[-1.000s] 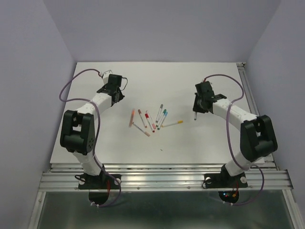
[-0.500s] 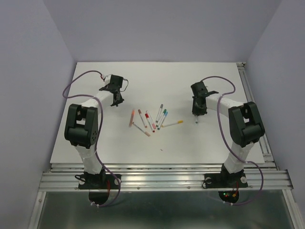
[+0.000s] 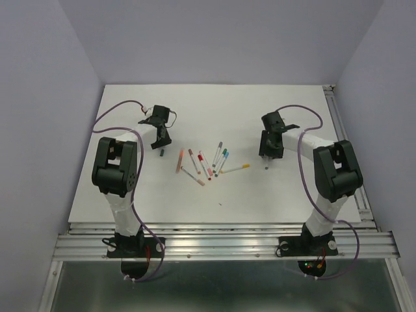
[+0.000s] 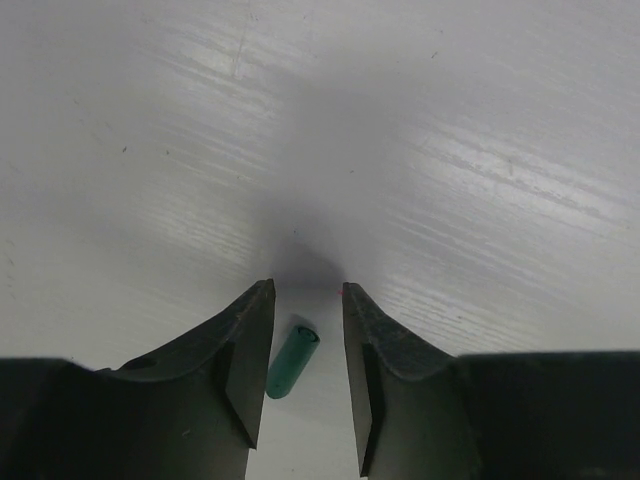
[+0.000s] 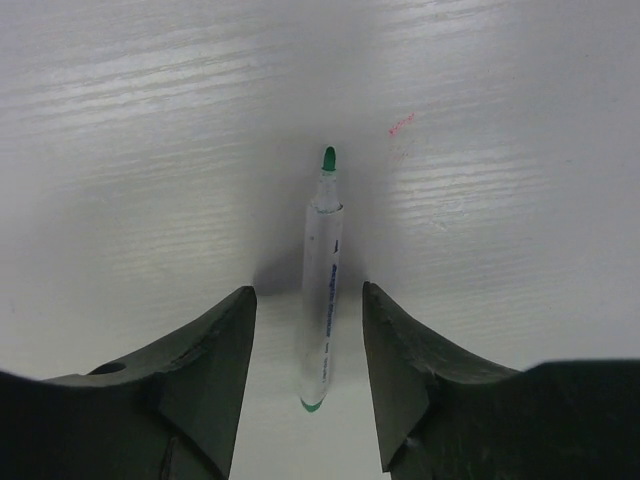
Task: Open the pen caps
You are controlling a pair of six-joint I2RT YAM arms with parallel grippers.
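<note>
Left pincer [image 4: 305, 290] swung inward, open astride one cap [image 4: 292, 360]; right pincer [image 5: 307, 292] open, one pen [image 5: 322, 250].

left tool [image 4: 305, 292], right tool [image 5: 307, 292] both spread apart.

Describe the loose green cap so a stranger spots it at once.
On the white table, look left of the pen cluster, under the left gripper. Between its open jaws lies the cap: a short green cylinder, alone, on no pen.

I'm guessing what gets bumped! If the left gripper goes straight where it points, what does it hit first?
Probably the white table: the left gripper points down at it, and the green cap lies between its open jaws, seemingly untouched.
</note>
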